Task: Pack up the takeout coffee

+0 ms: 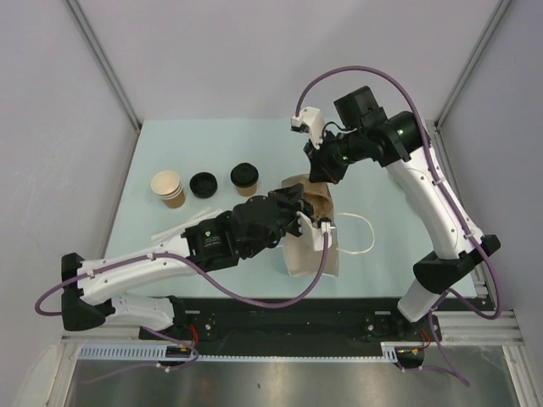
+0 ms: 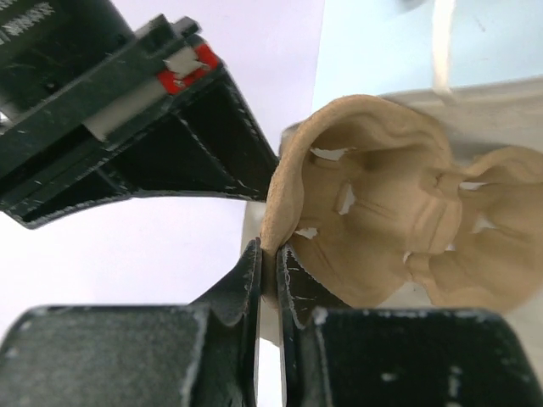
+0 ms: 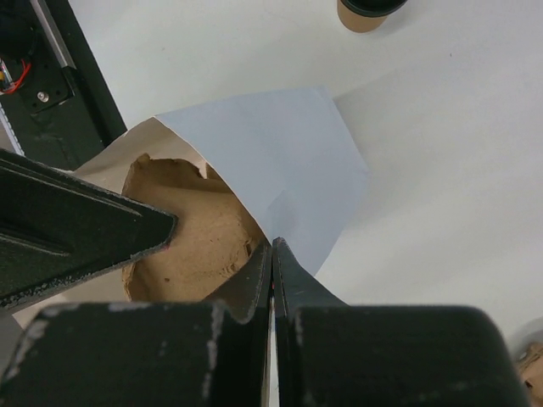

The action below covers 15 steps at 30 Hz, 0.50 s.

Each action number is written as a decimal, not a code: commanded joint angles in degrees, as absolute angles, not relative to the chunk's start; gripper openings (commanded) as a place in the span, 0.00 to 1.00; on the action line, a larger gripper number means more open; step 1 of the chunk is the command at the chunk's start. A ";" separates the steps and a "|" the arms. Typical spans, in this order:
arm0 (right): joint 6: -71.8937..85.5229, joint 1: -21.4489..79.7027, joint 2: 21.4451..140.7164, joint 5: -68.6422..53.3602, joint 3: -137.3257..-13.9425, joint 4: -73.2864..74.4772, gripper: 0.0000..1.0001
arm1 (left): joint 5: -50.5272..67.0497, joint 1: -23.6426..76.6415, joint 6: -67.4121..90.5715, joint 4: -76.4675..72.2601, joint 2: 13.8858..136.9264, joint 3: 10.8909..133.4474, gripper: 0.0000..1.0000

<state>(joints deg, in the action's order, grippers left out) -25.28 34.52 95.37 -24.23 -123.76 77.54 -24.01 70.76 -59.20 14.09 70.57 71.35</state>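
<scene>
The left gripper [image 2: 270,257] is clamped on the rim of the pulp cup carrier [image 2: 382,212]. The right gripper [image 3: 271,253] pinches the edge of the paper bag [image 3: 280,161]. The takeout coffee [image 1: 245,179] stands left of the bag, beside a loose lid [image 1: 204,184].

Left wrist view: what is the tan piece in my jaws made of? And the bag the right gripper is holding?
The tan carrier looks like moulded paper pulp: matte, fibrous, with soft rounded cups and ragged cut-outs. The bag looks like thin paper, matte and pale outside, with crisp creases; whether it is coated cannot be told.
</scene>
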 commanded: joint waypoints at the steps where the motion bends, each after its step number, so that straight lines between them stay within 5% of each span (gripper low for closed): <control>1: -23.29 32.26 94.74 -27.86 -123.92 82.44 0.00 | -28.12 70.84 -63.54 8.00 68.82 68.13 0.00; 15: -21.79 29.97 98.44 -30.94 -124.19 81.21 0.00 | -28.57 69.96 -60.20 5.45 70.05 61.45 0.00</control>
